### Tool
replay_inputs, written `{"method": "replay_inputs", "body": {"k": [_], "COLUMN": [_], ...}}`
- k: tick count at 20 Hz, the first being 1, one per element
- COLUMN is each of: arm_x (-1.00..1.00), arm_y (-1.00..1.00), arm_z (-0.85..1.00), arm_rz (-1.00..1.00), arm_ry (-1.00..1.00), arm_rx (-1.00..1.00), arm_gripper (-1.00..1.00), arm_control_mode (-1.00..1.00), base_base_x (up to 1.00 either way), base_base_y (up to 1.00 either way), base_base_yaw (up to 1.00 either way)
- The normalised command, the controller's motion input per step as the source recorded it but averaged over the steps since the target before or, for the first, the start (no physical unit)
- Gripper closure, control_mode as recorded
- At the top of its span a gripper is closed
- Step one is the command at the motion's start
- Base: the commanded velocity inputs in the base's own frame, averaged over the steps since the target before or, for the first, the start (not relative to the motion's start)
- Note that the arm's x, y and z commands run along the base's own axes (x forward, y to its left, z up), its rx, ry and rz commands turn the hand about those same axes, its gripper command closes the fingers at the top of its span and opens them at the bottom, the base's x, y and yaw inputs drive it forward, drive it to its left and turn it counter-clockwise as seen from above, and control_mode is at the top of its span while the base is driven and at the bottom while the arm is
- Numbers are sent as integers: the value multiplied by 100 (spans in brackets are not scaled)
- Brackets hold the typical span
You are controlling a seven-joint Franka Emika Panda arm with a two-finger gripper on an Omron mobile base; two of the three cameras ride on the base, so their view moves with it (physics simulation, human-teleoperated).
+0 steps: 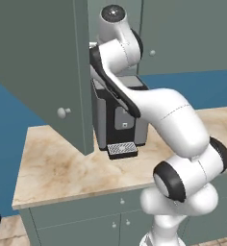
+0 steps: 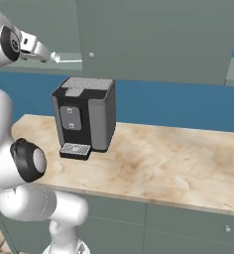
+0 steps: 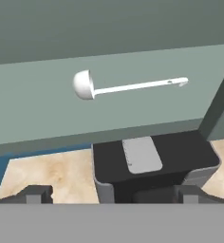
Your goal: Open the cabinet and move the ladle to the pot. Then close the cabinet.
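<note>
The step in hand looks like the reach for the ladle: the cabinet [image 1: 43,62] already stands with one door swung wide, and the pot is yet to be dealt with.

Seen from the hand, nearest is the gripper [image 3: 111,193], its two dark fingertips [image 3: 38,193] set well apart at the bottom of the hand view, with nothing between them and nothing touched. Just past and below the fingertips sits the black coffee machine [image 3: 154,163], its grey lid panel facing up, on the marbled counter [image 3: 47,171]. Beyond that, farther along the gripper's line, lies the ladle [image 3: 128,87] on the pale grey-green cabinet shelf [image 3: 33,114]: whitish bowl to the hand's left, thin handle running right with a small hook at its end.

To do this well, I would carry the hand forward over the coffee machine without clipping its top, then come down on the straight handle near its middle, jaws set across it, not along it. The handle is thin and lies flat on the shelf, so the tips need to reach shelf level before they close, or it may slip. The open door, standing to the hand's left, should be kept clear on the way in and out.
</note>
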Motion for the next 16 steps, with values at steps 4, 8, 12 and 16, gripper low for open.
{"method": "replay_inputs", "body": {"k": [4, 8, 12, 16], "arm_x": [55, 61, 58, 59], "arm_y": [0, 0, 0, 9], "arm_z": [-12, -10, -8, -3], "arm_rz": [0, 0, 0, 0], "arm_ry": [0, 0, 0, 0], "arm_rx": [0, 0, 0, -1], "arm_gripper": [-100, -100, -100, -100], "arm_control_mode": [-100, -100, -100, -100], "base_base_x": [0, 0, 0, 0], "base_base_y": [0, 0, 0, 0], "base_base_yaw": [0, 0, 0, 0]}}
